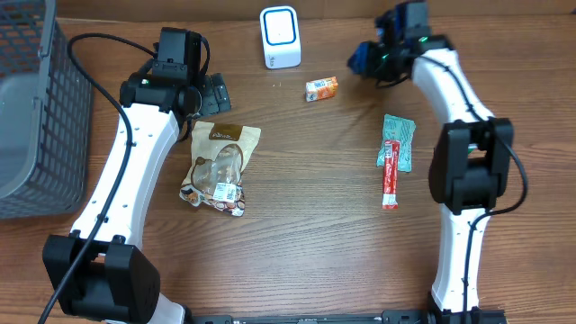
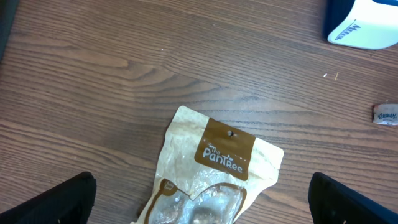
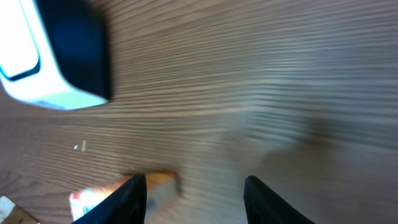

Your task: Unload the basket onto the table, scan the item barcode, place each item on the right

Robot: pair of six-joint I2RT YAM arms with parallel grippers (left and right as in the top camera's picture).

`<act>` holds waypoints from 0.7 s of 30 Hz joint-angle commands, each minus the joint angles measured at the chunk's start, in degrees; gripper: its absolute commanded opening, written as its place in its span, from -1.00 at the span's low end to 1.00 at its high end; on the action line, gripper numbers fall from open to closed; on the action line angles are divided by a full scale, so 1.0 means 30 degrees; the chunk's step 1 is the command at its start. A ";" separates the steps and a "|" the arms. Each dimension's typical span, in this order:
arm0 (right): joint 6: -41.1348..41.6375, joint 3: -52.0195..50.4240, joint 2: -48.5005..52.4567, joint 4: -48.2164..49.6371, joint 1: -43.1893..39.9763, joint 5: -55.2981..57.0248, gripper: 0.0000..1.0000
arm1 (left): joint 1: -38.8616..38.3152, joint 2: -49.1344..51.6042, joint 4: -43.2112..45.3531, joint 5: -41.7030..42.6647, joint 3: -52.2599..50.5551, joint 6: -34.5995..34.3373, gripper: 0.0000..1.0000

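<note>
— How far along are they?

— Big things first: a wooden table (image 1: pixel 297 234), a grey basket (image 1: pixel 27 117) at its left edge, both arms reaching toward the far side. The left gripper (image 1: pixel 214 92) hangs spread wide near the top end of the brown snack bag (image 1: pixel 220 162), gripping nothing.

— And the right one?

— The right gripper (image 3: pixel 196 199) has its jaws parted with bare wood between them. Nothing held.

— So where's the item?

— I'd say it's the small orange packet (image 1: pixel 321 88). It's lying flat on the table near the white scanner (image 1: pixel 280 36), just beside the right gripper's finger. It's apart from the scanner, not up at its face.

— Scanned, then?

— Can't tell by looking. A teal packet (image 1: pixel 399 142) and a red stick (image 1: pixel 390 175) lie untouched further right. To my eye, picking up and presenting is what's left to do.
</note>
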 commanded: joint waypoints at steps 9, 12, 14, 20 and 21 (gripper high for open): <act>-0.0794 -0.1362 -0.0131 -0.5938 0.1909 0.1508 -0.56 | 0.0036 -0.0022 0.0015 -0.0124 0.0255 -0.0124 1.00; -0.1275 -0.1362 -0.0211 -0.8335 0.1953 0.1399 -0.58 | 0.0036 -0.0022 0.0015 -0.0124 0.0255 -0.0124 1.00; -0.2433 -0.1362 -0.0488 -0.9267 0.2040 0.1056 -0.58 | 0.0036 -0.0022 0.0015 -0.0124 0.0255 -0.0124 1.00; -0.4240 -0.1362 -0.2171 -0.9122 0.2193 0.1523 -0.54 | 0.0036 -0.0022 0.0015 -0.0124 0.0255 -0.0124 0.99; -0.4226 -0.1362 -0.2390 -0.8786 0.2186 0.2033 -0.52 | 0.0036 -0.0022 0.0015 -0.0124 0.0255 -0.0124 0.99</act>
